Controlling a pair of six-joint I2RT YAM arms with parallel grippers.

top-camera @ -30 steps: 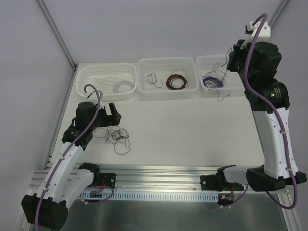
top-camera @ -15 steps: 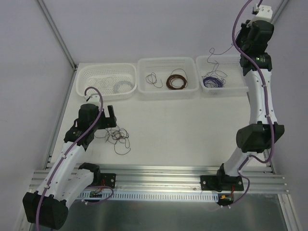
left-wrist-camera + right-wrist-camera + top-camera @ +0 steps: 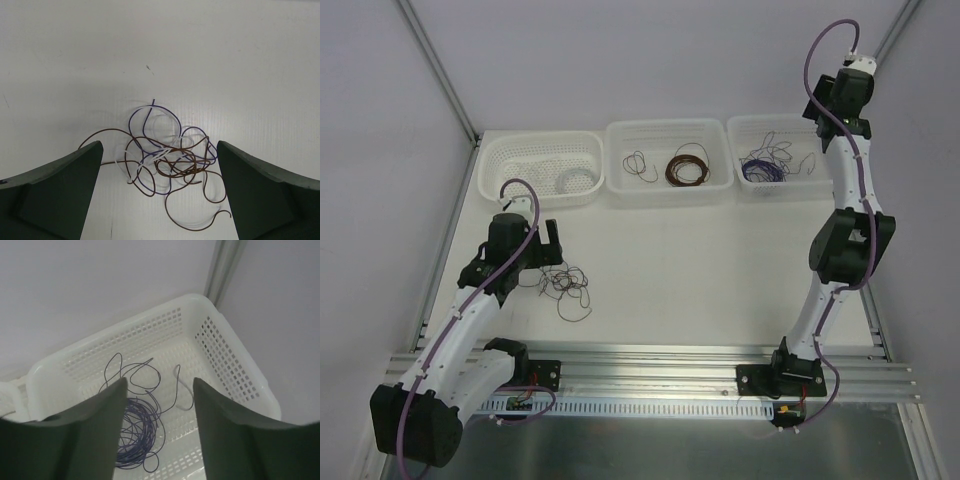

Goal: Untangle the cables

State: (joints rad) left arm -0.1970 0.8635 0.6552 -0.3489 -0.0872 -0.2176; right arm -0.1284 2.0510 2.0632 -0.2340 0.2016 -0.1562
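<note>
The cables (image 3: 564,284) lie on the white table as a small tangle of brown, purple and pale thin wires, seen close up in the left wrist view (image 3: 167,157). My left gripper (image 3: 159,148) is open well above the table, one finger on each side of the tangle, touching nothing. My right gripper (image 3: 159,382) is open and empty, high above the right basket (image 3: 235,365). A loose purple wire (image 3: 142,372) lies in that basket beside a purple coil (image 3: 131,440).
Three white baskets stand along the back: the left one (image 3: 535,145) holds a white coil (image 3: 575,180), the middle one (image 3: 665,128) a brown coil (image 3: 687,167) and a small dark wire (image 3: 638,165). The aluminium rail (image 3: 650,360) runs along the near edge.
My right arm has stretched down and back over the right basket and its gripper has opened. The purple wire that hung from it now lies in the basket. The left arm hardly moved.
</note>
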